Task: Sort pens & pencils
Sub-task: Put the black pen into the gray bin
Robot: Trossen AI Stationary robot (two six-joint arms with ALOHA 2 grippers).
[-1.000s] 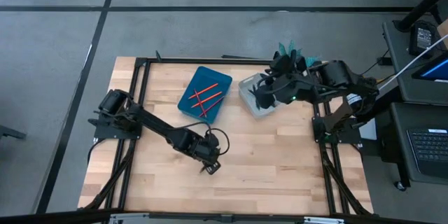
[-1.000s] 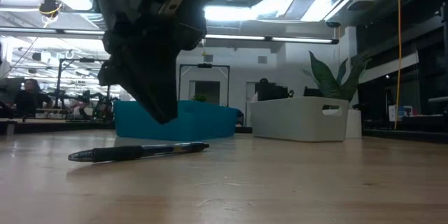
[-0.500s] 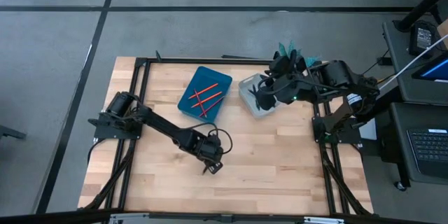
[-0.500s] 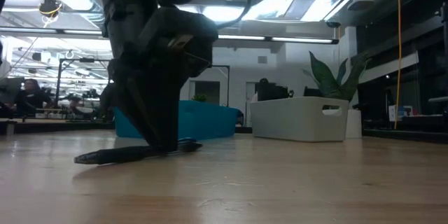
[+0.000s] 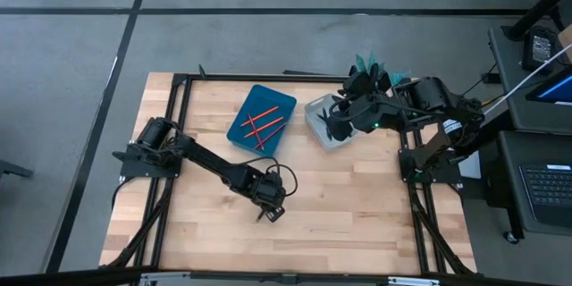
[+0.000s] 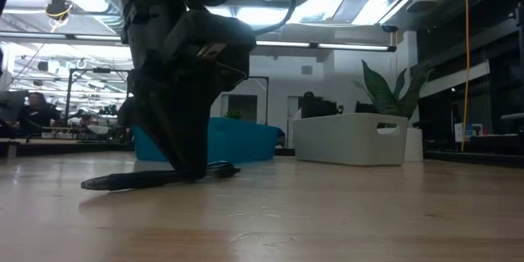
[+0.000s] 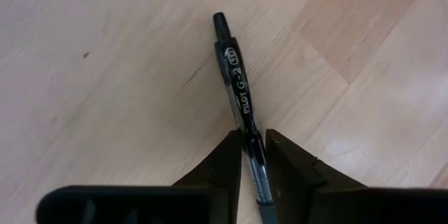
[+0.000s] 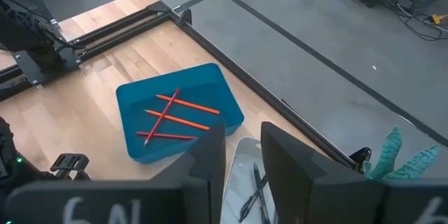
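Observation:
A black pen [image 7: 238,77] lies flat on the wooden table [image 5: 357,197], near the middle. My left gripper [image 7: 253,143] stands over it, pointing steeply down and shut on it; the low view shows its fingers [image 6: 192,168] down at the pen [image 6: 123,181]. Several red pencils [image 5: 261,123] lie crossed in the blue tray [image 5: 284,105] at the back. My right gripper [image 8: 243,147] hangs open above the white bin [image 5: 315,107], which holds black pens [image 8: 253,189]. My left gripper pinches the pen's barrel [image 7: 249,133] just past the clip, about mid-length, between its two fingertips. The fingers come from above, slanting down, and stand across the pen. The pen lies along the table, its clicker end [image 7: 220,19] pointing away from the fingers.
The blue tray and the white bin stand side by side at the table's far edge, with a potted plant [image 5: 371,70] behind the bin. A black frame [image 5: 179,125] runs along the table's sides. Bare wood lies all round the pen.
My left gripper has come down from just above the pen until its fingertips stand at the pen on the table. The pen stays lying on the wood. My right arm has kept still.

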